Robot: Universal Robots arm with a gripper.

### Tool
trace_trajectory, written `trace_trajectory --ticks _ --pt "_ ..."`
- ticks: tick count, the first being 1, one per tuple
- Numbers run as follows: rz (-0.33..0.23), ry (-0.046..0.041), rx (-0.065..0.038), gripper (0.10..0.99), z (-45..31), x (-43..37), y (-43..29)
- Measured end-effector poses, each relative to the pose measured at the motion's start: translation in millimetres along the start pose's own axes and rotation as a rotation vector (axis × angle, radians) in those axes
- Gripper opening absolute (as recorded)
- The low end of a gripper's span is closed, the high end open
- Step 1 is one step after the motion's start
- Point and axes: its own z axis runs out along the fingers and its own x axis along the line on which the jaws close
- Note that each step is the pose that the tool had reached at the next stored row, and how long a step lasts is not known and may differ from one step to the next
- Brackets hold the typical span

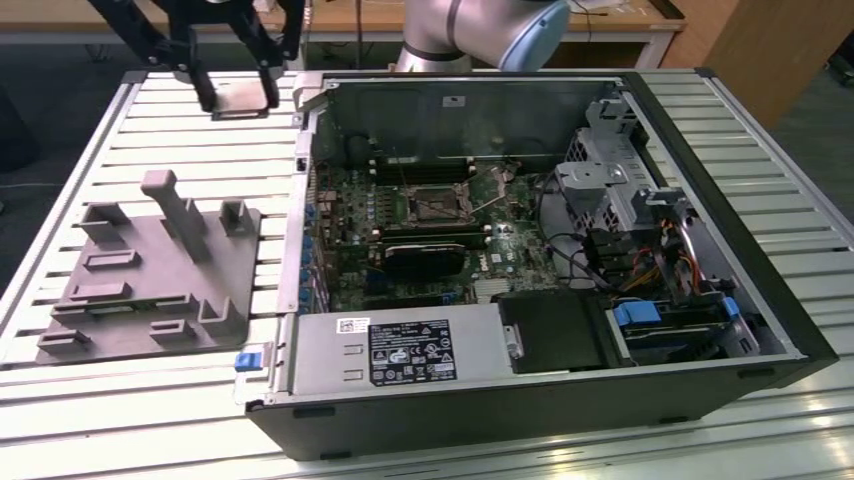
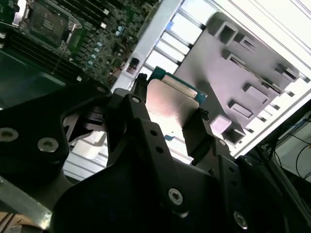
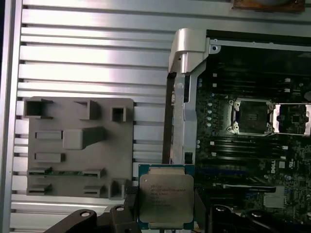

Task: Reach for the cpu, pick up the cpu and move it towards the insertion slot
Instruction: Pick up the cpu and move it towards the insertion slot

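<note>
The cpu, a flat square chip with a silvery top and pale rim, hangs in the air above the slatted table, off the case's far corner on the exterior view's left. My gripper is shut on it, one black finger on each side edge. Both wrist views show the cpu clamped between the fingers. The insertion slot is a square socket with a dark centre and a raised metal bracket on the green board inside the open case. The first wrist view shows the insertion slot well off to the side of the held chip.
The grey fixture lies on the slatted table at the exterior view's left. The open computer case has a metal side wall between the chip and the board. Drive cages and cables fill its right side.
</note>
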Motion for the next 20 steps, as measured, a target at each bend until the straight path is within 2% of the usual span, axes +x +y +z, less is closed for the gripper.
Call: trace_trajectory --ticks 7,8,20 --pt "0.000 0.0007 0.000 0.541 0.6 -31.8 -0.9" --pt "0.000 0.0009 0.000 0.541 0.7 -40.4 -1.2" --pt "0.000 0.0020 0.000 0.541 2.9 -95.0 -2.8"
